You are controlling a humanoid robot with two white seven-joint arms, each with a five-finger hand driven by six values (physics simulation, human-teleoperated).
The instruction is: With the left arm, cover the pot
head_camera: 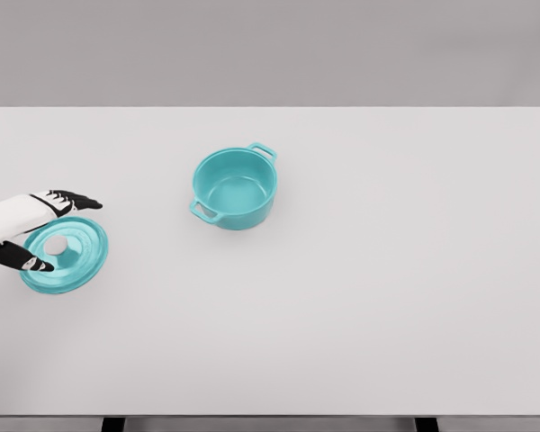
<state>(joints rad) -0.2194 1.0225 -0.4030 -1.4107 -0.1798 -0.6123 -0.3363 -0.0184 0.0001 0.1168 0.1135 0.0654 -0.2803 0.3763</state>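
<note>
Our left hand (38, 232) is reaching open-fingered around the knob (56, 244) of the hard, slippery lid (76, 261), lying at nine o'clock from the pot (235, 189).

A teal pot (235, 189) stood uncovered a little left of the frame's centre on the white table (387, 297), one handle toward the upper right, the other toward the lower left. Its teal lid (79, 259) lay flat at the far left edge — well apart from the pot. The left hand (38, 231) reached in from the left, dark fingers (75, 199) spread above and below the lid's pale knob (56, 244) — grip not yet closed.
</note>
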